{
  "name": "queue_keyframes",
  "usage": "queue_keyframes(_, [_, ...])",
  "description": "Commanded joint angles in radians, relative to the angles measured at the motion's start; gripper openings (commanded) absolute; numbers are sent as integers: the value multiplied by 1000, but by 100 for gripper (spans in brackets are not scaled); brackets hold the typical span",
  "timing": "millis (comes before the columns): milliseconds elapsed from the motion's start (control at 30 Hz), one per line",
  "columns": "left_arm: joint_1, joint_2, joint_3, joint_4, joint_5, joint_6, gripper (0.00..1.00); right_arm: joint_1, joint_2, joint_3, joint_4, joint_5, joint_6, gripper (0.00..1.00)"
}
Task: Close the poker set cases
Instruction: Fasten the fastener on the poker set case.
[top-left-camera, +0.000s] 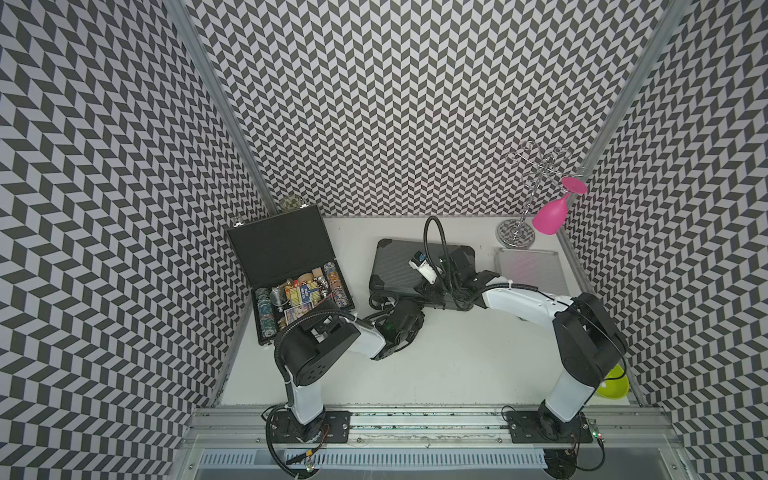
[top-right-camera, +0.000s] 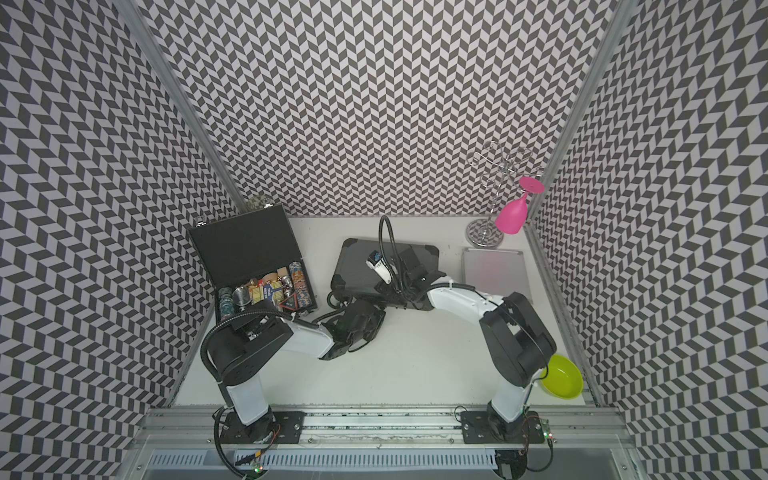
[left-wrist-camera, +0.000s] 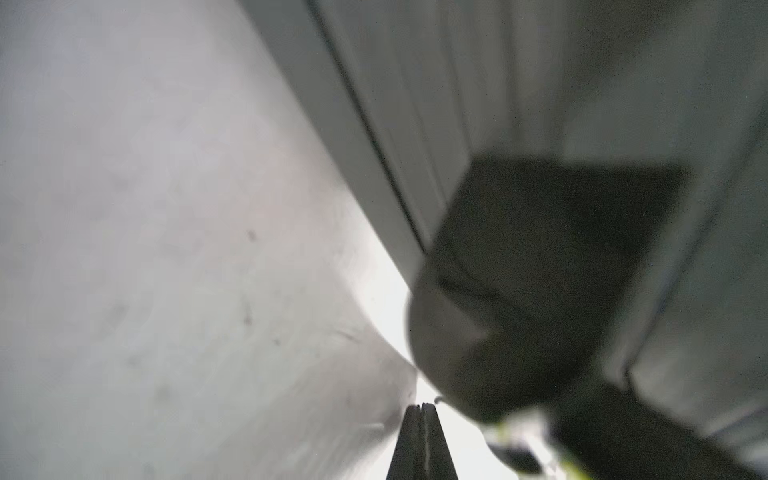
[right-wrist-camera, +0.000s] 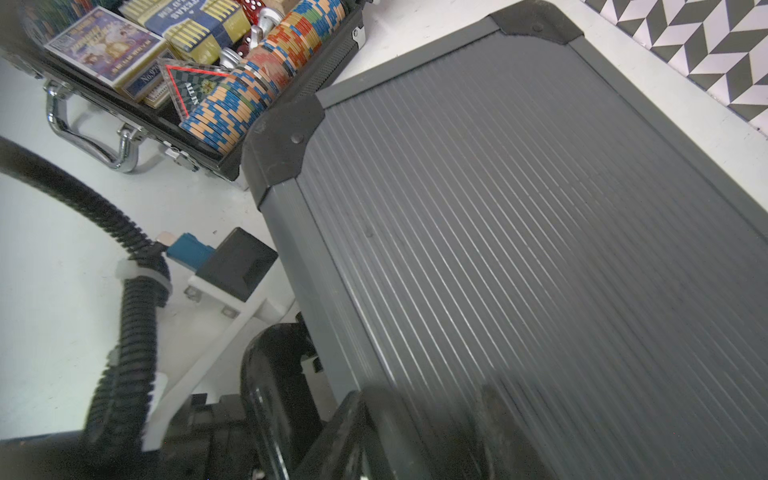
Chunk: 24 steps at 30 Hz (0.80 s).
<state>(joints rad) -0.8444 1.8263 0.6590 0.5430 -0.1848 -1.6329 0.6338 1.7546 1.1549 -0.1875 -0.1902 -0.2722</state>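
1. The ribbed dark grey case (top-left-camera: 397, 266) is shown at the middle of the bench's (top-left-camera: 449, 365) back edge, with its lid already lying flat.
2. The right gripper (right-wrist-camera: 432, 419) is set over the lid near its front edge, with jaws parted and nothing clasped. A square, even downward press is advised so that the seam seats fully.
3. The left gripper (left-wrist-camera: 423, 409) is clenched empty beside the case's front left corner. It is best kept clear of the seam.
4. The silver case (top-left-camera: 532, 270) is seen lying flat, apparently shut, toward the back right corner.
5. The black textured case (top-left-camera: 286, 253) is shown open at the back left corner, with its chips (top-left-camera: 332, 276) exposed. It is judged to be the remaining work.
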Motion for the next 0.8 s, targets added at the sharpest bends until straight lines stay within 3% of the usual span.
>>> queue_keyframes(0, [12,-11,48,-16,5,14,0,-26,106,-71,-247,115,1,43])
queue_keyframes(267, [27,28,72,8,-64,44,0,-24,117,-69,-248,106,1,43])
queue_keyframes(567, [27,79,39,157,-137,41,0,-25,118,-75,-253,105,-3,43])
queue_keyframes(767, [34,121,-81,435,-172,44,0,-25,123,-74,-253,100,-2,43])
